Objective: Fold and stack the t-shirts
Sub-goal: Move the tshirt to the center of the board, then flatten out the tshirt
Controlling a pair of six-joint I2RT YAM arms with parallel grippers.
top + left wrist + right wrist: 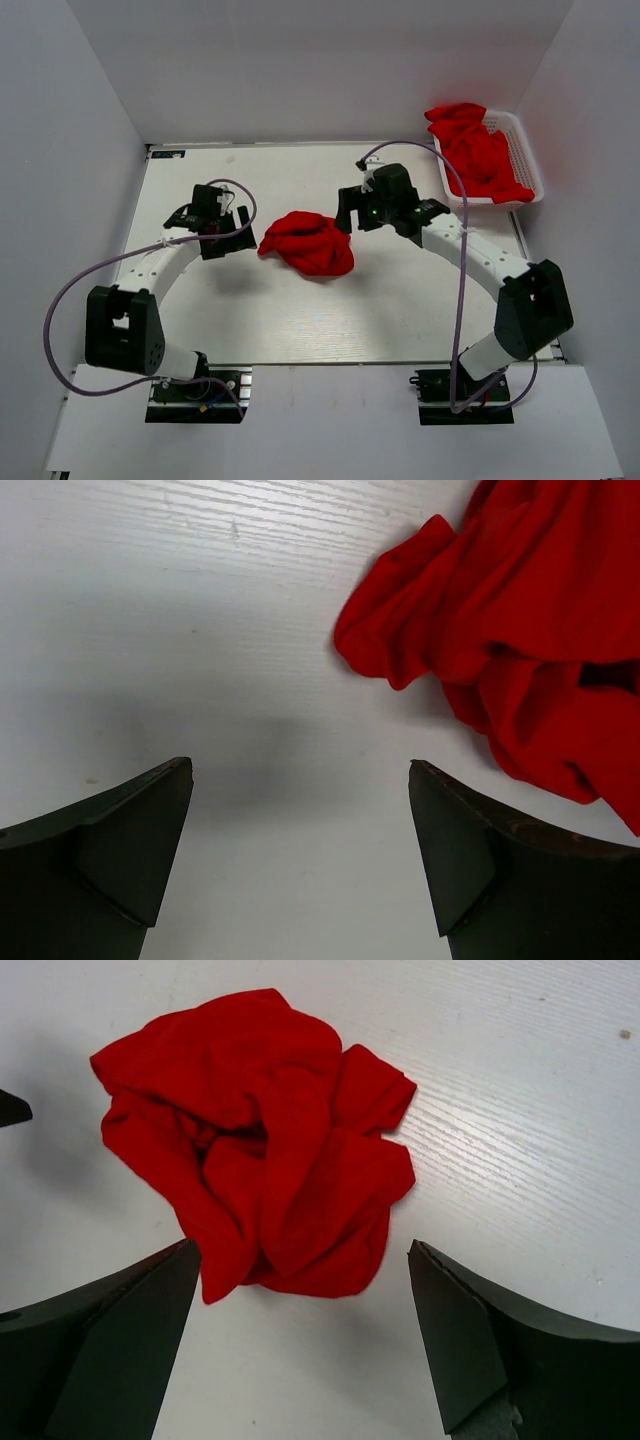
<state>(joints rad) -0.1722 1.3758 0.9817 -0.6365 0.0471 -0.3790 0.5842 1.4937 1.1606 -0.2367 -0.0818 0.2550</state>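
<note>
top view: one crumpled t-shirt [308, 243] sits mid-worktop [300, 325], between the two arms. more t-shirts [480, 150] are piled in the white basket [533, 160] at the far right corner, one draped over its far rim. right arm [480, 255] is nearer: right jaws are just beside the heap's far-right edge, while left arm [165, 260] has left jaws near its left side with bare worktop between. the heap is a rough lump, a bit longer left-to-right, so no real long axis to line up on

left wrist: left jaws are spread, nothing between them, bare worktop below. the shirt lies ahead and off to the right, one rounded fold poking toward centre. my read is that this arm needs to shift right and forward before it can pinch any cloth

right wrist: right jaws are spread and empty too. the shirt is dead ahead, slightly left of centre, its near edge just past the tips and not touching them. sleeves, collar and hem can't be told apart in the folds. a dark tip at the left edge is likely the other arm

folding not started; next step looks like finding an edge and spreading it flat. no labels, brands or writing readable in any view
</note>
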